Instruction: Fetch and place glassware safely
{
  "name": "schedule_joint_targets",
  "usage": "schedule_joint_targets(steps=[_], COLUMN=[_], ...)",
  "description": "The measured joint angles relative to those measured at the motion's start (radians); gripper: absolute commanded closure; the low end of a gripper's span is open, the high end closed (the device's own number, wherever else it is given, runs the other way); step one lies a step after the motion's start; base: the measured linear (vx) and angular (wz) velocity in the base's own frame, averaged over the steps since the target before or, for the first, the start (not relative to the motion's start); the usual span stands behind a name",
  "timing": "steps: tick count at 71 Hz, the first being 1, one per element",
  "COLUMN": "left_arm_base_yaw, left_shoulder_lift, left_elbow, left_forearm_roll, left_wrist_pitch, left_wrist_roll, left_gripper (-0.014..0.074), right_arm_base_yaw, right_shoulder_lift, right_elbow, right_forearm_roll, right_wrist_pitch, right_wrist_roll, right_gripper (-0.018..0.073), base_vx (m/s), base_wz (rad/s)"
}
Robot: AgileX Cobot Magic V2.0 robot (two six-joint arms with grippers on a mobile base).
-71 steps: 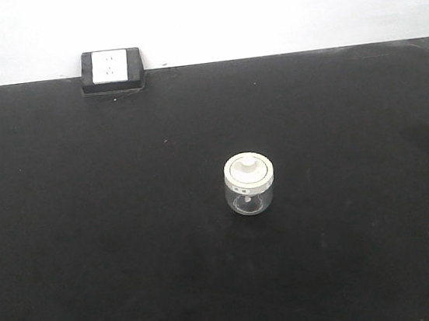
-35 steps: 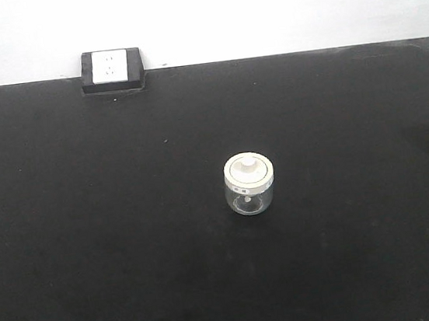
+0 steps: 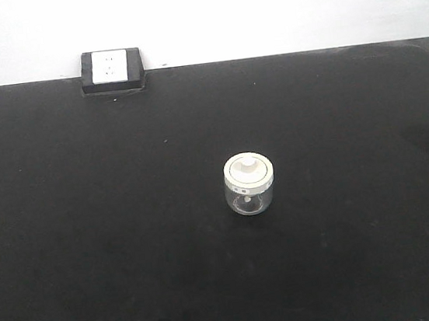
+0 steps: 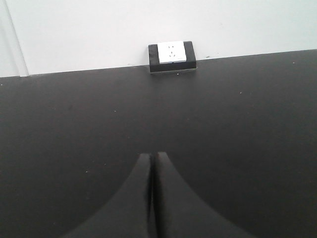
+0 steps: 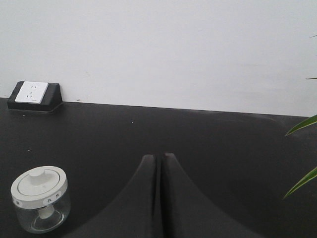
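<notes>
Since both the right pincer [image 5: 159, 157] and left pincer [image 4: 152, 156] are pressed together, spread the right one wide, then approach the jar [image 5: 40, 205] below its lid [image 5: 39, 186], squeezing gently.

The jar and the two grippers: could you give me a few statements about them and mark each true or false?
1. The jar stands upright on the black table with its lid on. True.
2. The left gripper holds the jar. False: its jaws are shut on nothing, and the jar does not show in the left wrist view.
3. The right gripper has its jaws shut. True.
4. The jar lies on its side against the socket box. False: it is upright, well apart from the box, which sits at the table's far edge by the wall.
5. In the right wrist view the jar shows to the left of the jaws, not between them. True.
</notes>
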Motion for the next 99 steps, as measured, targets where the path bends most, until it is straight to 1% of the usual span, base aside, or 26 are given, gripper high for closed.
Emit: schedule_joint_targets(steps=[7,9,13,15,18,20,21,22,23,24,27,28,31,32,34,35,36,37,41,45,48,54,63,71,83,99], left_arm_base_yaw=[0.0,0.0,0.0,0.0,0.0,0.0,0.0,0.0,0.0,0.0,0.0,0.0,0.0,0.0,0.0,0.0,0.0,0.0,0.0,0.0,0.0,0.0,0.0,0.0,0.0,0.0], left_shoulder_lift=[0.0,0.0,0.0,0.0,0.0,0.0,0.0,0.0,0.0,0.0,0.0,0.0,0.0,0.0,0.0,0.0,0.0,0.0,0.0,0.0,0.0,0.0,0.0,0.0,0.0,0.0], left_elbow=[0.0,0.0,0.0,0.0,0.0,0.0,0.0,0.0,0.0,0.0,0.0,0.0,0.0,0.0,0.0,0.0,0.0,0.0,0.0,0.0,0.0,0.0,0.0,0.0,0.0,0.002], left_forearm_roll=[0.0,0.0,0.0,0.0,0.0,0.0,0.0,0.0,0.0,0.0,0.0,0.0,0.0,0.0,0.0,0.0,0.0,0.0,0.0,0.0,0.0,0.0,0.0,0.0,0.0,0.0], left_wrist_pitch=[0.0,0.0,0.0,0.0,0.0,0.0,0.0,0.0,0.0,0.0,0.0,0.0,0.0,0.0,0.0,0.0,0.0,0.0,0.0,0.0,0.0,0.0,0.0,0.0,0.003,0.005], left_wrist_roll=[0.0,0.0,0.0,0.0,0.0,0.0,0.0,0.0,0.0,0.0,0.0,0.0,0.0,0.0,0.0,0.0,0.0,0.0,0.0,0.0,0.0,0.0,0.0,0.0,0.0,0.0], left_gripper=[0.0603,0.0603,0.0603,0.0603,0.0603,0.0603,0.0603,0.0603,0.0603,0.0603,0.0603,0.0603,0.0603,0.0603,0.0603,0.0603,0.0603,0.0603,0.0603,0.0603,0.0603,0.0603,0.0603,0.0603,0.0603,0.0603], right_arm_base_yaw=[0.0,0.0,0.0,0.0,0.0,0.0,0.0,0.0,0.0,0.0,-0.004,-0.006,-0.019,-0.022,-0.04,-0.05,-0.062,-0.074,-0.121,-0.17,-0.199,-0.222,-0.222,-0.206,-0.174,-0.156], right_shoulder_lift=[0.0,0.0,0.0,0.0,0.0,0.0,0.0,0.0,0.0,0.0,0.0,0.0,0.0,0.0,0.0,0.0,0.0,0.0,-0.001,-0.015,-0.034,-0.087,-0.197,-0.306,-0.466,-0.488], right_elbow=[0.0,0.0,0.0,0.0,0.0,0.0,0.0,0.0,0.0,0.0,0.001,0.001,0.006,0.008,0.015,0.02,0.023,0.034,0.066,0.113,0.146,0.216,0.306,0.363,0.369,0.369], right_forearm_roll=[0.025,0.052,0.126,0.181,0.258,0.307,0.357,0.373,0.407,0.44,0.52,0.552,0.632,0.664,0.711,0.757,0.772,0.803,0.903,0.998,1.043,1.073,1.073,1.07,1.066,1.05], right_wrist_pitch=[0.016,0.032,0.073,0.095,0.134,0.164,0.177,0.184,0.202,0.208,0.236,0.239,0.244,0.244,0.238,0.23,0.22,0.207,0.149,0.069,0.023,-0.06,-0.098,-0.098,-0.081,-0.027], right_wrist_roll=[-0.021,-0.033,-0.092,-0.126,-0.196,-0.265,-0.302,-0.321,-0.381,-0.401,-0.526,-0.547,-0.664,-0.682,-0.753,-0.785,-0.801,-0.846,-0.933,-0.996,-1.017,-1.04,-1.043,-1.043,-1.046,-1.046], right_gripper=[0.0563,0.0563,0.0563,0.0563,0.0563,0.0563,0.0563,0.0563,0.0563,0.0563,0.0563,0.0563,0.0563,0.0563,0.0563,0.0563,0.0563,0.0563,0.0563,0.0563,0.0563,0.0563,0.0563,0.0563,0.0563,0.0563], base_vx=[0.0,0.0,0.0,0.0,0.0,0.0,0.0,0.0,0.0,0.0,0.0,0.0,0.0,0.0,0.0,0.0,0.0,0.0,0.0,0.0,0.0,0.0,0.0,0.0,0.0,0.0], base_wz=[0.0,0.0,0.0,0.0,0.0,0.0,0.0,0.0,0.0,0.0,0.0,0.0,0.0,0.0,0.0,0.0,0.0,0.0,0.0,0.0,0.0,0.0,0.0,0.0,0.0,0.0])
